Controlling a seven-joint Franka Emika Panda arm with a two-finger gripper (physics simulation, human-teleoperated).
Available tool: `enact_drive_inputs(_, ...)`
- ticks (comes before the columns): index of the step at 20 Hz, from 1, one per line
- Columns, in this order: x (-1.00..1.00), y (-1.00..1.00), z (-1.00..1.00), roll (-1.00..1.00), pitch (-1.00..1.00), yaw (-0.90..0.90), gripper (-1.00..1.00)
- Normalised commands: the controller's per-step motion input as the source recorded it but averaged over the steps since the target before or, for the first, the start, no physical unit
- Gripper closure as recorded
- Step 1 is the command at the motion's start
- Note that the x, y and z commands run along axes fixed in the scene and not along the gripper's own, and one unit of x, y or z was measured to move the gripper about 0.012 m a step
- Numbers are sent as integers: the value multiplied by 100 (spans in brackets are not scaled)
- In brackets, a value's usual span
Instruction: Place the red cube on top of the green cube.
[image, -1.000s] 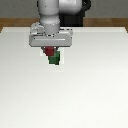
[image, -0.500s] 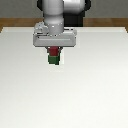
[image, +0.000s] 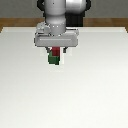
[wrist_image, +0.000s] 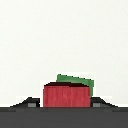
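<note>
The gripper (image: 55, 51) clamps the red cube (image: 56, 51) between its fingers, directly above the green cube (image: 52, 60).

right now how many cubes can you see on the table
2. The red cube sits between the gripper fingers, over the green cube, which rests on the white table. Nothing suggests others are hidden.

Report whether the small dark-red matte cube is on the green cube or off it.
On it, and gripped: the small dark-red matte cube sits above the small dark-green cube between the gripper fingers. Full contact cannot be told.
</note>
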Motion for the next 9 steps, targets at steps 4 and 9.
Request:
enact_drive_inputs(4, 0, 0, 0, 0, 0, 0, -100)
enact_drive_inputs(9, 0, 0, 0, 0, 0, 0, -100)
